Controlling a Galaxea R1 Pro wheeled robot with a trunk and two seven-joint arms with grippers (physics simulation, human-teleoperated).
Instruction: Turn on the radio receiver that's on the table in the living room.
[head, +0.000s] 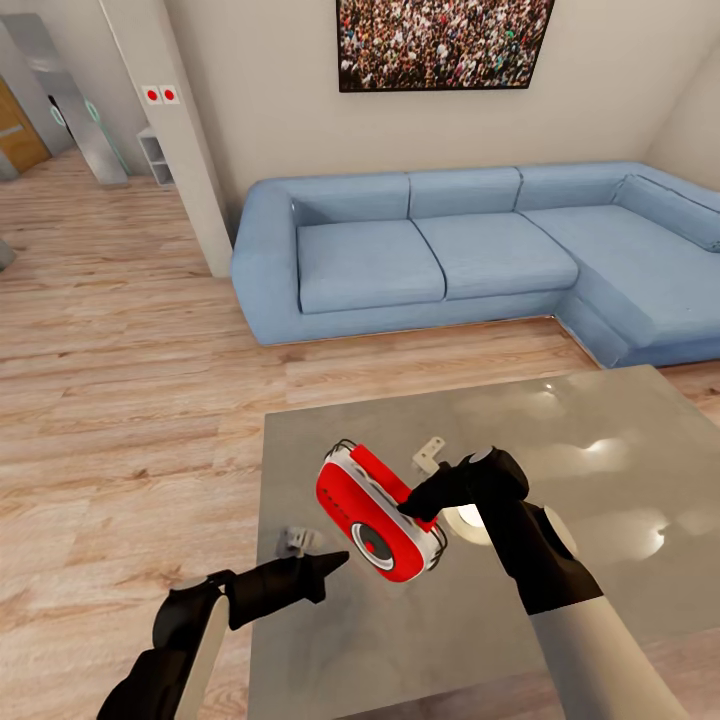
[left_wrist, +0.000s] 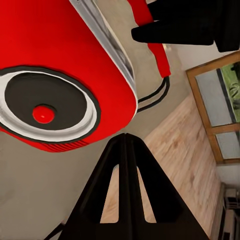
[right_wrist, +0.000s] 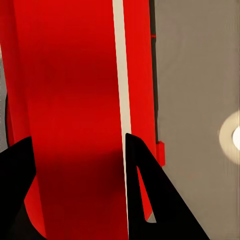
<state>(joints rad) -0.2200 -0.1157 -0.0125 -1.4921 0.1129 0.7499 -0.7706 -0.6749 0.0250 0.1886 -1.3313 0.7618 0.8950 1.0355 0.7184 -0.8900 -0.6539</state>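
Your right jaws (head: 418, 506) gripped the radio receiver (head: 378, 512), one finger (right_wrist: 150, 200) on each side of its red handle, holding it tilted above the grey surface (head: 600, 480). Your left jaws (head: 335, 565) were closed, their tips just near-left of the dial (left_wrist: 45, 107). Beyond the surface stood the blue sofa (head: 480, 250), under a framed crowd photo (head: 445, 42).

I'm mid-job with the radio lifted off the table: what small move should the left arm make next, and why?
Probably ease the left gripper forward onto the round dial. The right gripper has its fingers on either side of the red radio receiver's handle, holding it tilted above the grey table. The left fingertips look shut together and sit just short of the dial face.
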